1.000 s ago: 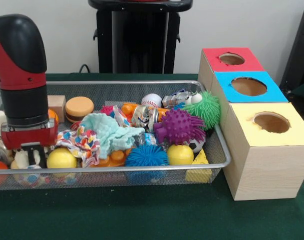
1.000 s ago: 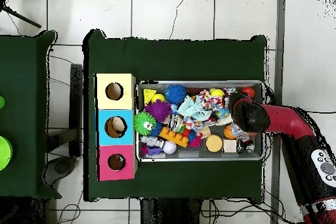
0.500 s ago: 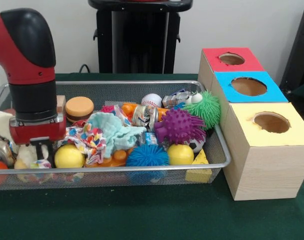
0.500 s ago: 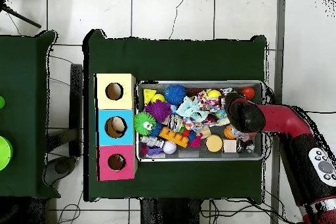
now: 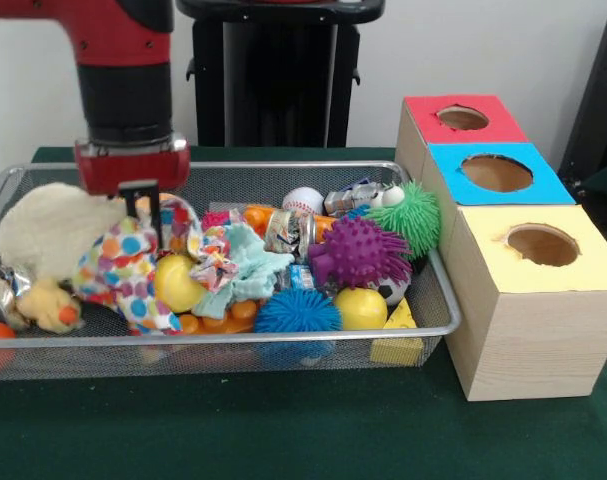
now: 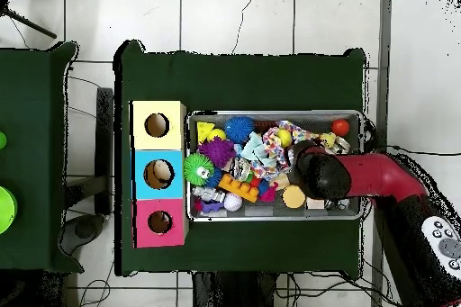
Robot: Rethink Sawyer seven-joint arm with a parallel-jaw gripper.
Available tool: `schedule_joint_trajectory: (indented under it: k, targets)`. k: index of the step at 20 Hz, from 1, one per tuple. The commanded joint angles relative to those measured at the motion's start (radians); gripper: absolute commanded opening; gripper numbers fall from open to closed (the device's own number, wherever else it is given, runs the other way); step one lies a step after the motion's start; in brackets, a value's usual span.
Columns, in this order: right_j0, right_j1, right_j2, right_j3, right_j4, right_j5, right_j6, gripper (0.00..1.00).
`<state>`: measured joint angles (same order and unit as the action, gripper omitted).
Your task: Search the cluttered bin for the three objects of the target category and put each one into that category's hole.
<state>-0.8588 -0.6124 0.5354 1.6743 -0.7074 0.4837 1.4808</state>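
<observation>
My gripper (image 5: 143, 205) hangs over the left half of the wire mesh bin (image 5: 283, 338). It is shut on a polka-dot cloth (image 5: 123, 262) that drapes down from it. A yellow ball (image 5: 175, 282) lies against the cloth's right side, and a second yellow ball (image 5: 360, 308) sits near the bin's front right. Blue (image 5: 295, 312), purple (image 5: 358, 250) and green (image 5: 415, 215) spiky balls fill the right half. In the overhead view the arm (image 6: 320, 173) covers the gripper, and the cloth (image 6: 293, 132) spreads beside it.
Three boxes with round holes stand right of the bin: red top (image 5: 423, 108), blue top (image 5: 448, 160), yellow top (image 5: 483, 235). A white fluffy cloth (image 5: 53, 228), a yellow plush (image 5: 45, 303), a teal cloth (image 5: 245, 262) and a baseball (image 5: 303, 200) crowd the bin.
The gripper rose and moved right from the bin's front left corner, pulling the polka-dot cloth up with it. The white fluffy cloth and yellow plush are uncovered.
</observation>
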Motion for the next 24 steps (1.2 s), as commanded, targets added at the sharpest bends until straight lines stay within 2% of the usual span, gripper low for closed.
schedule_joint_trajectory:
  k: [1,9,18,24]
  targets:
    - [0.070,-0.093,-0.107,0.261,0.133,-0.001,0.317,0.00]
    - [0.126,-0.055,-0.194,0.320,0.226,-0.147,0.360,0.00]
    - [0.137,-0.017,-0.220,0.380,0.314,-0.237,0.348,0.00]
    - [0.181,0.019,-0.252,0.415,0.360,-0.327,0.377,0.00]
